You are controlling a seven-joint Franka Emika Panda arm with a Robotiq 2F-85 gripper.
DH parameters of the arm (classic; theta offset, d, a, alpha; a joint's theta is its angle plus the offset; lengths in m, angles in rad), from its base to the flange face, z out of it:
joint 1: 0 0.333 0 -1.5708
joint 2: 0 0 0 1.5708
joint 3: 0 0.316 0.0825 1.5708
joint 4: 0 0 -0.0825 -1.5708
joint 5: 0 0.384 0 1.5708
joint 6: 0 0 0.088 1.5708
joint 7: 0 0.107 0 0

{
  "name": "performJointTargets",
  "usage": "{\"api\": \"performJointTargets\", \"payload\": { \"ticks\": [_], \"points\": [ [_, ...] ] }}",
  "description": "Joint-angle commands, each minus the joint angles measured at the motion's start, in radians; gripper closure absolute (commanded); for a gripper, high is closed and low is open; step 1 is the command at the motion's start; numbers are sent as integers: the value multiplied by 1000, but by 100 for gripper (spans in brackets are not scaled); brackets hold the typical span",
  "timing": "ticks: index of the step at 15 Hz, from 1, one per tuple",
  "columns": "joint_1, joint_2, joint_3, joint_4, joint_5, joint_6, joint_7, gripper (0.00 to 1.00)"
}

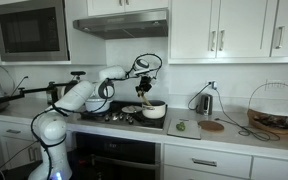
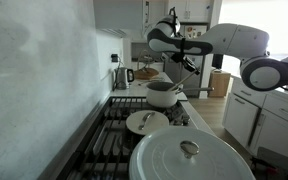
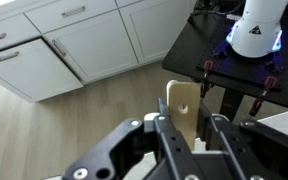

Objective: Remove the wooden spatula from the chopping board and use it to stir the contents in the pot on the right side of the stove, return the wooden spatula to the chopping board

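wooden spatula (image 3: 183,100) pale tan, flat blade with rounded corners, clamped in claw (image 3: 185,132), lower end in squat white pot (image 1: 154,110)

White rounded arm (image 1: 79,95) segments, black joint rings, black claw (image 3: 191,125).

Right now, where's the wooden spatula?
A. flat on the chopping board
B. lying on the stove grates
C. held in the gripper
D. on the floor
C: in the wrist view the wooden spatula is clamped between the fingers of the gripper, and in an exterior view the gripper is up by the pot, away from the chopping board.
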Motion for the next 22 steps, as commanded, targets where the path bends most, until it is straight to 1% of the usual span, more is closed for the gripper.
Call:
{"api": "performJointTargets", "payload": {
  "ticks": [1,7,8,11,16,19,22],
  "points": [
    [1,5,-2,9,1,-4,-2,71],
    [1,5,-2,10,1,-4,-2,71],
    [9,10,-2,12,5,-14,18,93],
    [33,7,-12,11,-22,-17,34,93],
    [78,0,-20,-4,-101,-7,42,93],
    [89,5,-16,-12,-129,-6,44,93],
    [94,18,-8,-16,-131,-8,48,93]
  ]
}}
